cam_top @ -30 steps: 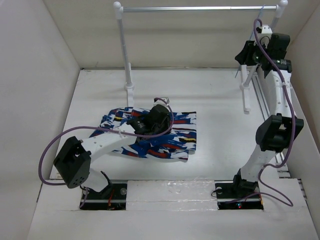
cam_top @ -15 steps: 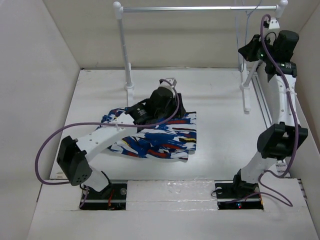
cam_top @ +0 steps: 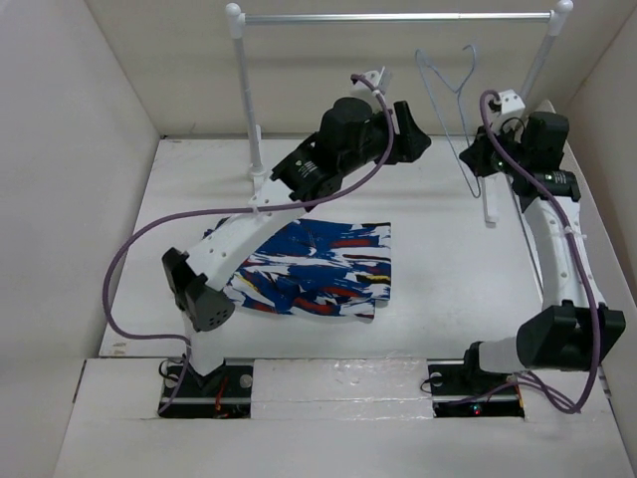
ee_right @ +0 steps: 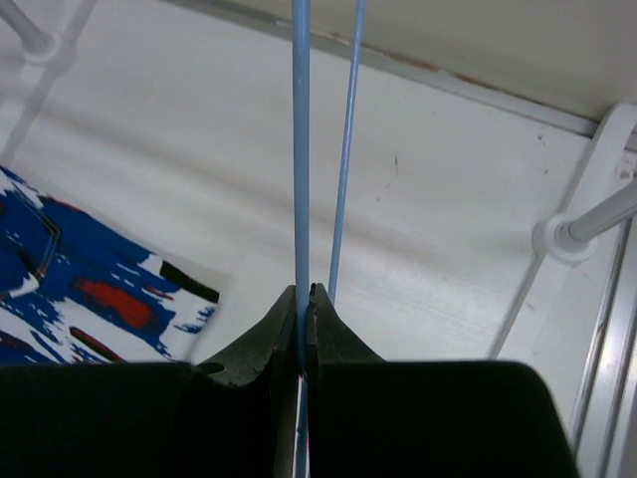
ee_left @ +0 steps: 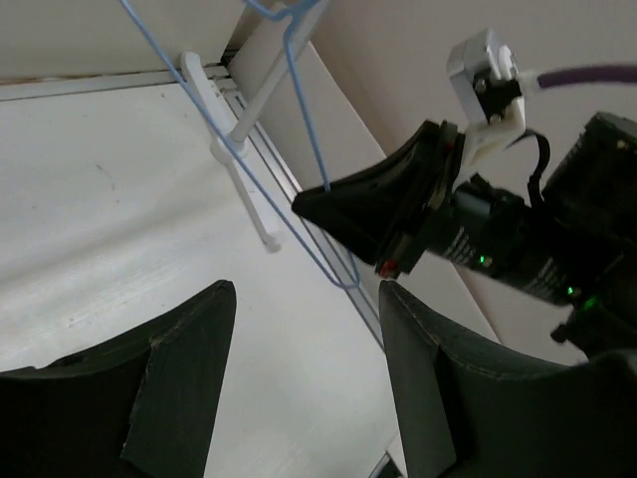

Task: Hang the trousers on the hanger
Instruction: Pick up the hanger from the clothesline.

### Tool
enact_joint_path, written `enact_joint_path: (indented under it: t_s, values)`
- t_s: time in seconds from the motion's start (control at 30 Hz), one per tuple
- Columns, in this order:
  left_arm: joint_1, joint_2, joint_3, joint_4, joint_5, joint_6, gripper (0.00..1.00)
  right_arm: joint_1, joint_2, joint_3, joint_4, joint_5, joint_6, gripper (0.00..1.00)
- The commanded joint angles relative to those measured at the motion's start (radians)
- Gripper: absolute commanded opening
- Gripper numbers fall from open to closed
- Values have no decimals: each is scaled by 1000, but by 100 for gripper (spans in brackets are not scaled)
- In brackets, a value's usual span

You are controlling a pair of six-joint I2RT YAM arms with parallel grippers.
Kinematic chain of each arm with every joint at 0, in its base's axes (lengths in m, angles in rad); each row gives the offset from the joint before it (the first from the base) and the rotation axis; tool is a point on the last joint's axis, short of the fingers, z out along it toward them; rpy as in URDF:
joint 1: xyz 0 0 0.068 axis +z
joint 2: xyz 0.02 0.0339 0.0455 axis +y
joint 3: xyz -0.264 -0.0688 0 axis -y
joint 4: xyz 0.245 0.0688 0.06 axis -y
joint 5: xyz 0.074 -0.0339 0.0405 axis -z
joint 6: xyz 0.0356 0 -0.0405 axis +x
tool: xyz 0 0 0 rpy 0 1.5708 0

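Setup: right hand clenched on thin pale-blue wire hanger, held upright at 1 o'clock, ready for loading; left hand released, empty, aimed at it, probably to steady; bright blue patterned cloth trousers flat on white counter, 7 o'clock of hanger.

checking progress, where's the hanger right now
The hanger is pinched in the right gripper, held above the table at the far right of the top view, just below the rail, with the open left gripper close on its left.
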Motion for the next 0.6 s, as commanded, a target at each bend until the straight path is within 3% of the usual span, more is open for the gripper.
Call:
enact_joint_path:
  t_s: [0.0,0.17,0.47,0.57]
  values:
    - [-2,83,117,-42,17,7,55,66,-68,-31,-63,154,-102,0]
    - [-11,141,145,-27,-3,-22,56,185,-151,-151,-108,342,-114,0]
    - [-21,165,47,16,-155,-51,53,385,-226,-288,-125,496,-28,0]
    - [-21,202,71,-37,-211,-57,49,419,-256,-315,-135,533,-1,0]
